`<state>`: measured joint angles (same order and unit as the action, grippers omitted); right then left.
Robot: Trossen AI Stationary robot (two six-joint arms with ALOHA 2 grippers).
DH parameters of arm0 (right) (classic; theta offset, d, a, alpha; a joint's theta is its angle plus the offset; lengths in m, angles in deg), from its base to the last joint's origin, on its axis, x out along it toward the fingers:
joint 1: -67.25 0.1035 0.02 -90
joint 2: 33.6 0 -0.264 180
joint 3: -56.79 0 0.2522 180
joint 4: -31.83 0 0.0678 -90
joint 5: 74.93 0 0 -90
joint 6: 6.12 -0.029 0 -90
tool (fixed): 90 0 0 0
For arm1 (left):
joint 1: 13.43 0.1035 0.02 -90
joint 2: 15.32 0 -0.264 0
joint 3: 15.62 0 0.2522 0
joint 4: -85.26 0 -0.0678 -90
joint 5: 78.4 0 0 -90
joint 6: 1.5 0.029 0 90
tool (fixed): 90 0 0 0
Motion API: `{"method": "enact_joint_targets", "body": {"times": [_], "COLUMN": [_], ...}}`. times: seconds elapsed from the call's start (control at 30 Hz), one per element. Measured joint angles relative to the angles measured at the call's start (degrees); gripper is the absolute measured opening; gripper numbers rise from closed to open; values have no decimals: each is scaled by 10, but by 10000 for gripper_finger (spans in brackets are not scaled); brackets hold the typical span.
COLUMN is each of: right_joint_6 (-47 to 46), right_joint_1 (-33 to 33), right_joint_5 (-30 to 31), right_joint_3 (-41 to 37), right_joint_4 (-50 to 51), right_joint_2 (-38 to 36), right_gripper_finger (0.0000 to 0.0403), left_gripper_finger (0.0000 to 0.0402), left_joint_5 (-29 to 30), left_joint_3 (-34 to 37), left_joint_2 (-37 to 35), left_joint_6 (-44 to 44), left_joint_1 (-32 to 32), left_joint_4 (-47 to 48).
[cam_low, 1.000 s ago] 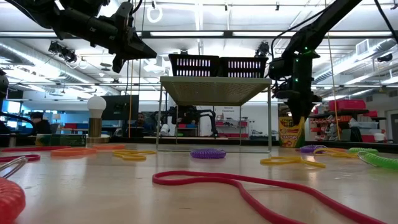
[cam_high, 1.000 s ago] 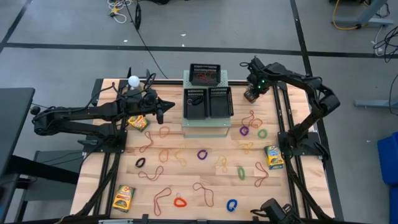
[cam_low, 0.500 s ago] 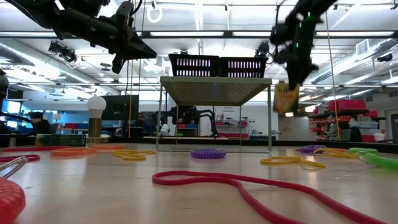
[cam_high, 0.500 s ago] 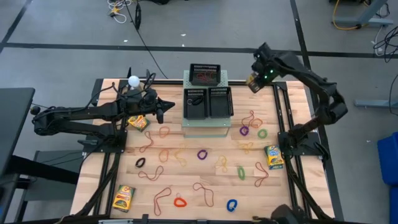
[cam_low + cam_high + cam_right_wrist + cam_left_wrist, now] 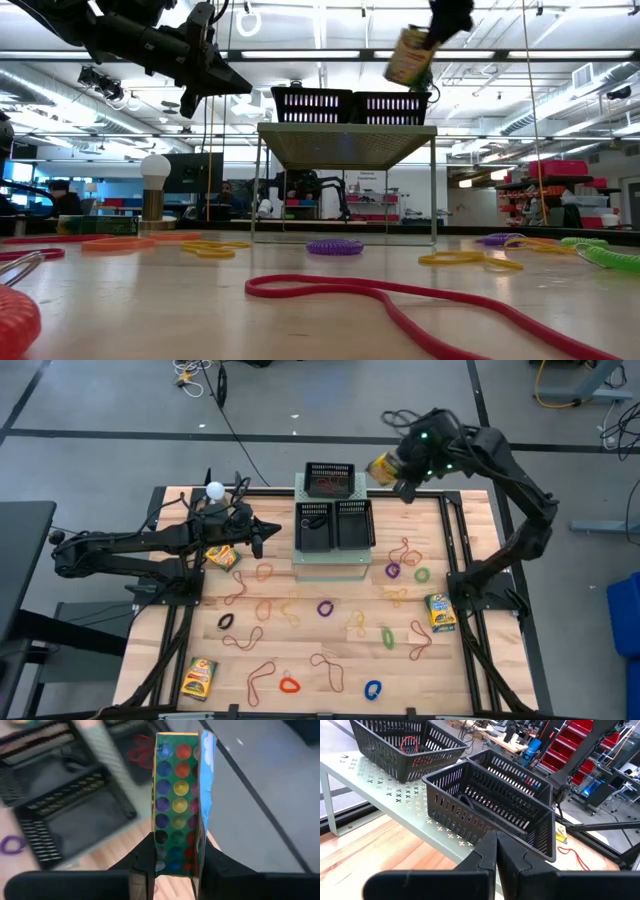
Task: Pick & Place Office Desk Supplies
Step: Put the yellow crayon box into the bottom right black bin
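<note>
The right gripper hangs high above the bench's far edge, just right of the black mesh trays — its fingers pinch a crayon box between them, the box jutting forward past the tips, tilted in the low view. The left gripper waits pressed shut, left of the trays.

light: bright, even, overhead ceiling strips | shadows: soft | blur: right wrist background smeared, low-view foreground defocused
</note>
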<state>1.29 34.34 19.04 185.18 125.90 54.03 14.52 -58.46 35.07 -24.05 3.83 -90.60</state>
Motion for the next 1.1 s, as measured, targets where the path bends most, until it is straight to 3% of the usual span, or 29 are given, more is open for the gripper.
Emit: {"method": "enact_joint_targets", "body": {"times": [0.17, 0.37, 0.73, 1.1], "right_joint_6": [48, 121, 188, 209], "right_joint_1": [71, 111, 124, 124], "right_joint_5": [-2, -1, 25, 53], "right_joint_3": [30, 32, 32, 31], "right_joint_4": [15, 51, 50, 46], "right_joint_2": [47, 113, 178, 185], "right_gripper_finger": [90, 89, 90, 91], "left_gripper_finger": [8, 8, 8, 8], "left_joint_5": [0, 0, 0, 0], "left_joint_3": [0, 0, 0, 0], "left_joint_2": [0, 0, 0, 0], "left_joint_6": [-1, -1, -1, 0], "left_joint_1": [0, 0, 0, 0], "left_joint_4": [0, 0, 0, 0]}}
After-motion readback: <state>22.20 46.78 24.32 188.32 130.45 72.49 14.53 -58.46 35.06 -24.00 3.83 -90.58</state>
